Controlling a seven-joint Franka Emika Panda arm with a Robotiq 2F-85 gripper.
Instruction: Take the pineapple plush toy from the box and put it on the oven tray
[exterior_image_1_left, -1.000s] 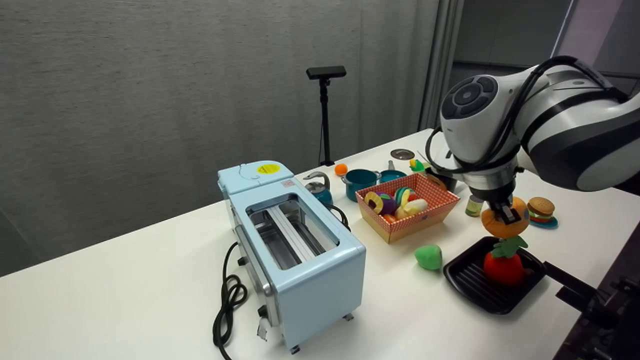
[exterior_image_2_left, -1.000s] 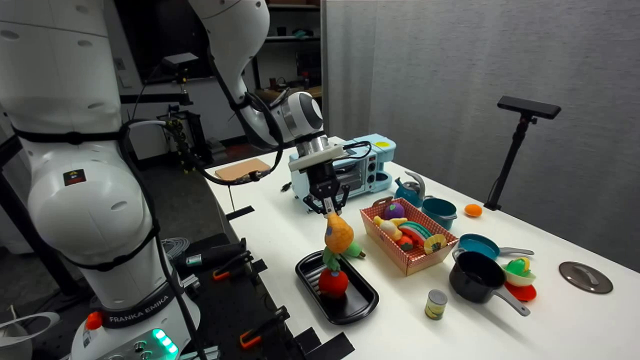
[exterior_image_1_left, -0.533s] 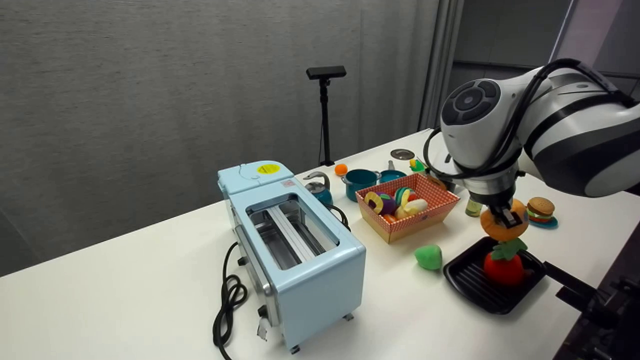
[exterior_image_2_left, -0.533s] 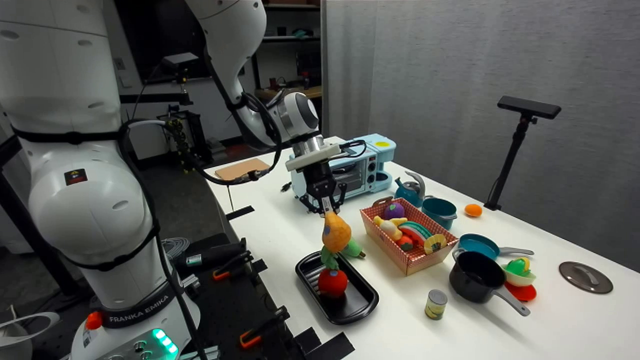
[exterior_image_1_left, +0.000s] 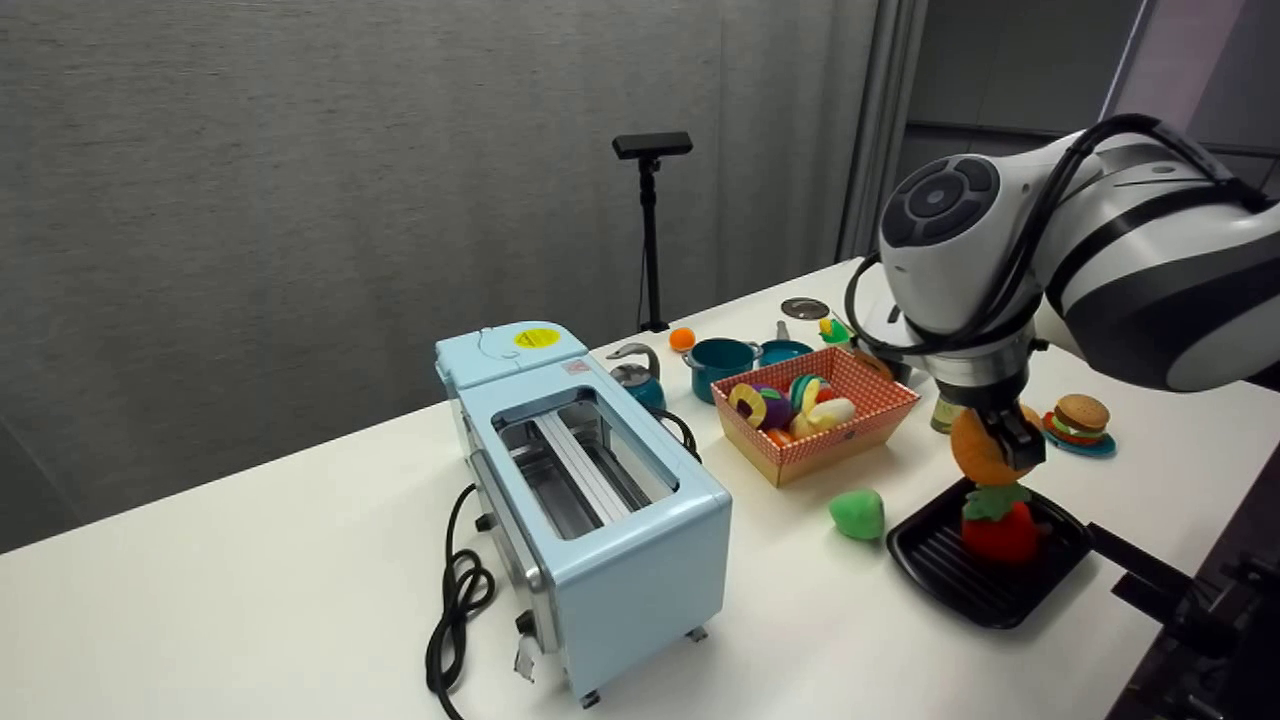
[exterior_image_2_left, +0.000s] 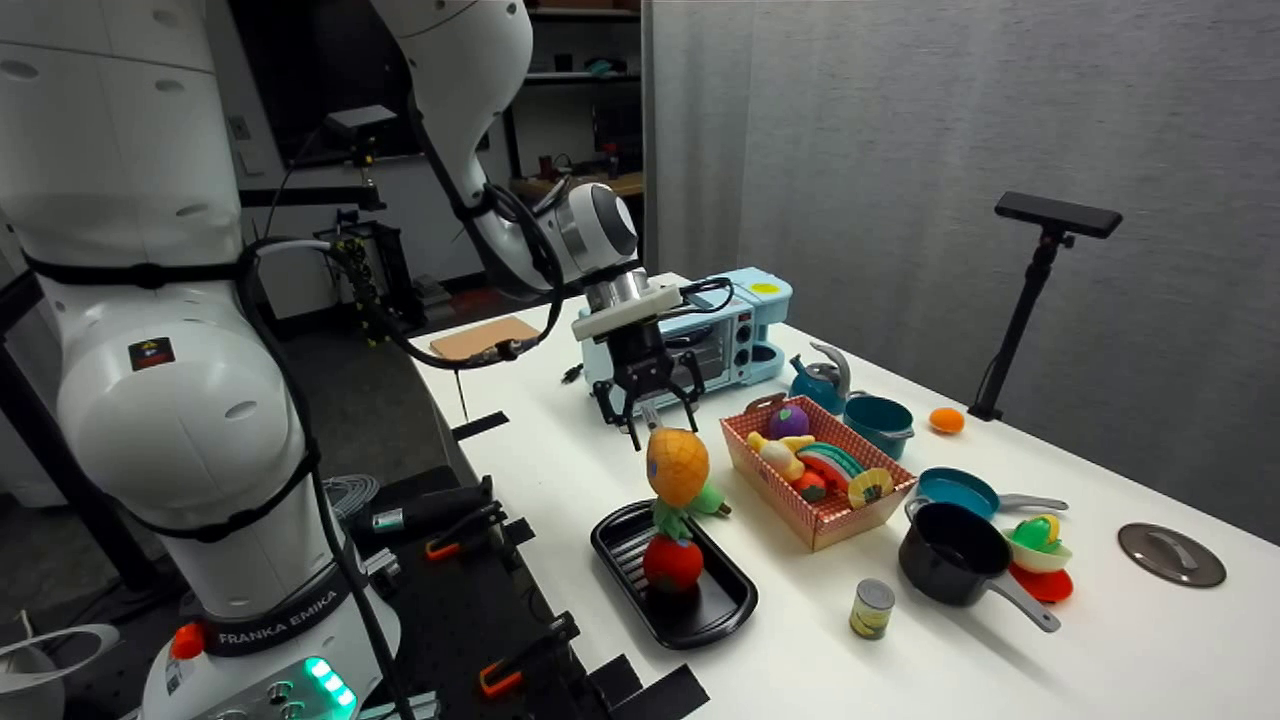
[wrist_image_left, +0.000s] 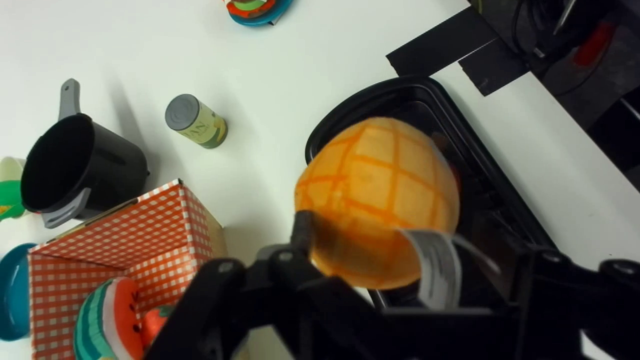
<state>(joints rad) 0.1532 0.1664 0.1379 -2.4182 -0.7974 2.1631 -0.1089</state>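
The pineapple plush toy (exterior_image_2_left: 677, 467), yellow-orange with green leaves downward, stands upside down on the red round toy (exterior_image_2_left: 672, 563), which rests in the black oven tray (exterior_image_2_left: 728, 605). Just above its base is my gripper (exterior_image_2_left: 664, 433), fingers spread wide. In the wrist view the toy (wrist_image_left: 385, 185) lies between the parted fingers; one finger (wrist_image_left: 302, 227) overlaps its side, and whether it touches I cannot tell. The toy's white label (wrist_image_left: 437, 267) reaches up into the gap. Beside the tray stands the red-checked box (exterior_image_2_left: 768, 492), holding several other plush foods.
A green toy (exterior_image_1_left: 857, 513) lies between the tray and the light-blue toaster (exterior_image_1_left: 640, 600). A can (exterior_image_2_left: 872, 608) and a black pot (exterior_image_2_left: 955, 555) stand past the box. The burger-like toy (exterior_image_1_left: 1080, 420) sits behind the tray on a blue plate.
The gripper's fingers, formerly together on the label end of the pineapple toy, have spread apart. The toy has dropped and shifted slightly, and the red toy under it has shifted too.
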